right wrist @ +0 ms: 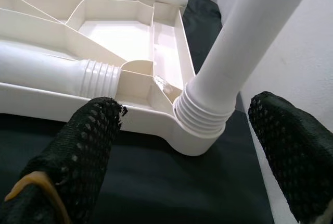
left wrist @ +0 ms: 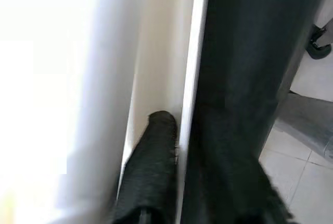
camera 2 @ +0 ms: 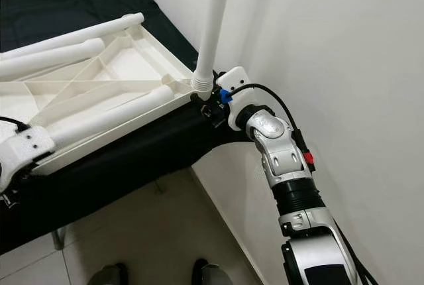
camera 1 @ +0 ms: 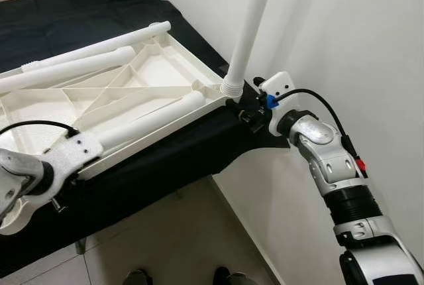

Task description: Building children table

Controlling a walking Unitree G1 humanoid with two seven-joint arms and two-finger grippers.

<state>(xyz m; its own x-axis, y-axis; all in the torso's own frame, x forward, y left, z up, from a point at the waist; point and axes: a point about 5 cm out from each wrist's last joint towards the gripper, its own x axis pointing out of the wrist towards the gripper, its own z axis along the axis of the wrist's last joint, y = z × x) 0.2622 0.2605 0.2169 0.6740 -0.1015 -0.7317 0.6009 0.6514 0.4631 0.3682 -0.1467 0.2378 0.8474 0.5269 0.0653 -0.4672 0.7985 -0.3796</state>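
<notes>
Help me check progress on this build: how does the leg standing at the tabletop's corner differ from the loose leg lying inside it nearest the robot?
The upright leg stands in the corner socket of the upturned tabletop; the lying leg rests flat inside the tabletop, unfitted. The open right pincer flanks the upright leg's ribbed base; the left pincer sits at the tabletop's edge near the lying leg. Both are white, round, with ribbed ends.

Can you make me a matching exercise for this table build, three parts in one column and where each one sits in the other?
Column one:
1. upright leg
2. right tool
3. tabletop

Column two:
A. upside down on the black surface
B. open, either side of a corner socket
C. standing in a corner socket

Pairs: 1-C, 2-B, 3-A
</notes>
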